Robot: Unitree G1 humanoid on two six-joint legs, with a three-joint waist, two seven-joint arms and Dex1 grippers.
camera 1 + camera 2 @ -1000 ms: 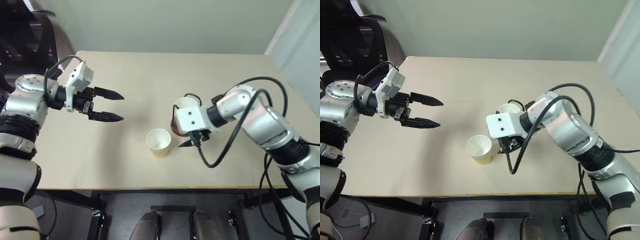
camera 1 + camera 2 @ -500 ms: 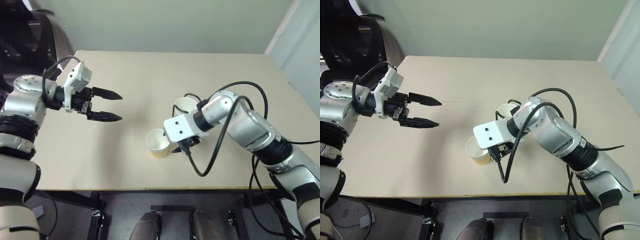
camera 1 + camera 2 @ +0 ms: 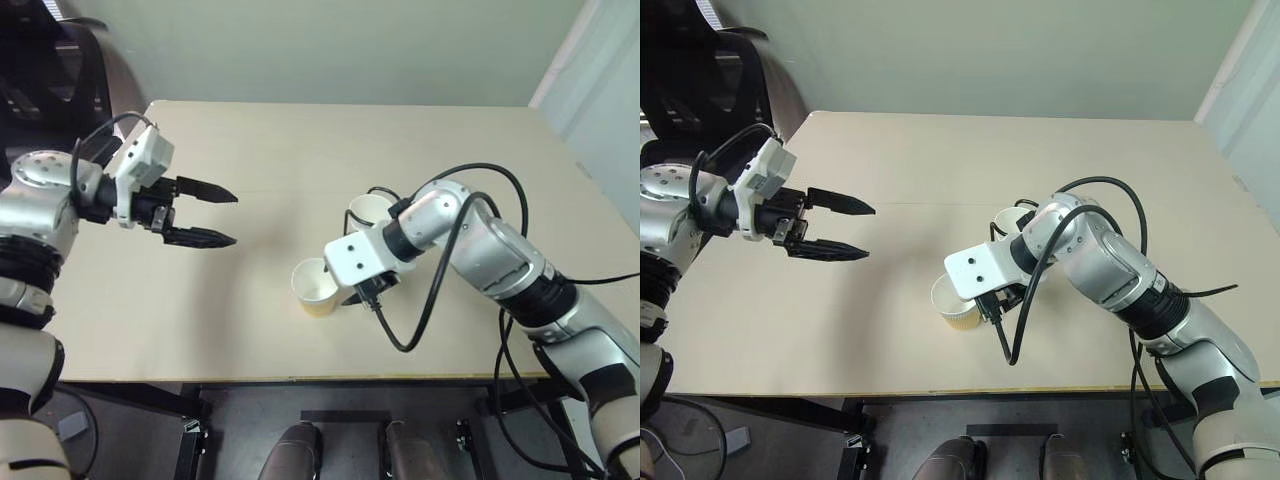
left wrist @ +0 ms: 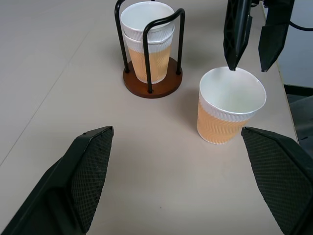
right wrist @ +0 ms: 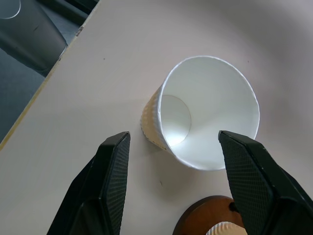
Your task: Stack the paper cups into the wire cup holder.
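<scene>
Two black fingers of the right tool [image 4: 252, 36] stood parted just above the rim of the lone tan-walled, white-lined paper cup [image 4: 229, 111] on the beige desk [image 3: 300, 150], beside the black wire cup holder [image 4: 151, 46] already holding two nested cups [image 4: 147, 41]. The left tool [image 3: 210, 213] hung wide open, well apart. Light and easily crushed, the cup likely wanted gentle pinching across its rim.

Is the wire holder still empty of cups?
No, two nested cups already sit inside the holder, while a third cup stands on the table beside it.
</scene>
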